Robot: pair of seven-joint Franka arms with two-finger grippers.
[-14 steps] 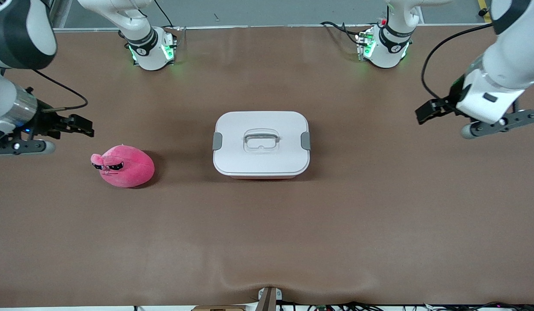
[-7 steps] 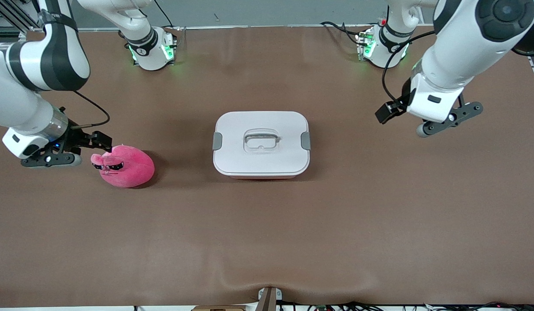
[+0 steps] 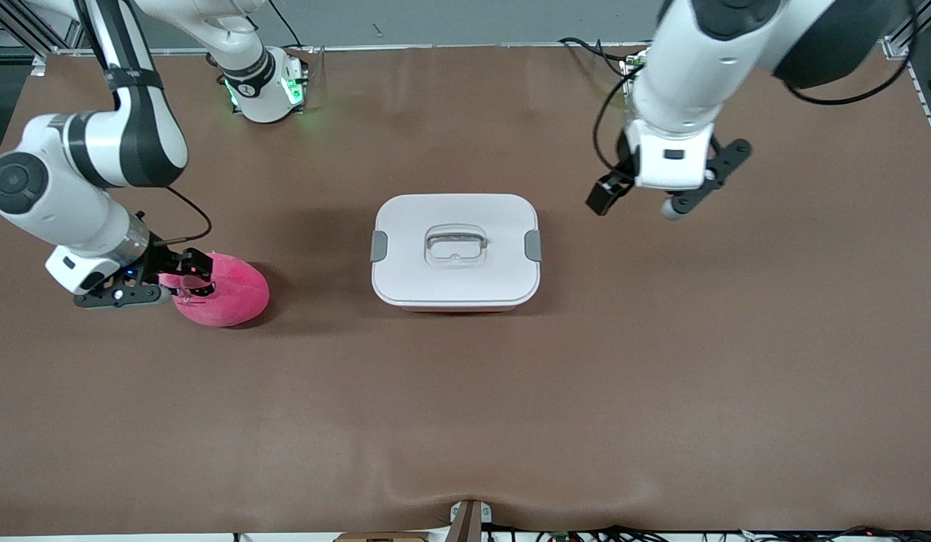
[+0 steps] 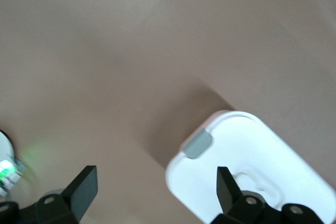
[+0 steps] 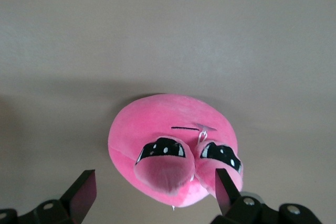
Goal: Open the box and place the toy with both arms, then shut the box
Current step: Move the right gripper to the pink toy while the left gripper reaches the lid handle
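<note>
The box [image 3: 456,290] sits mid-table, its white lid [image 3: 503,218] shut, with a clear handle [image 3: 455,247] and grey clips [image 3: 378,246] at both ends. The hot-pink toy [image 3: 235,293] lies toward the right arm's end. My right gripper [image 3: 198,275] is open, low over the toy's face; in the right wrist view the toy [image 5: 168,124] lies just ahead of the spread fingers [image 5: 83,192]. My left gripper [image 3: 603,197] is open and empty, in the air beside the box toward the left arm's end. The left wrist view shows the box [image 4: 262,150] and one clip [image 4: 198,144].
The brown table mat [image 3: 465,414] is bare around the box and toy. The right arm's green-lit base [image 3: 266,83] stands at the table's edge farthest from the front camera. Cables run along the nearest edge [image 3: 585,534].
Both arms swung inward. My right gripper came down above the toy's face, now covering the eyes in the front view. My left gripper moved from the table's end to near the box.
</note>
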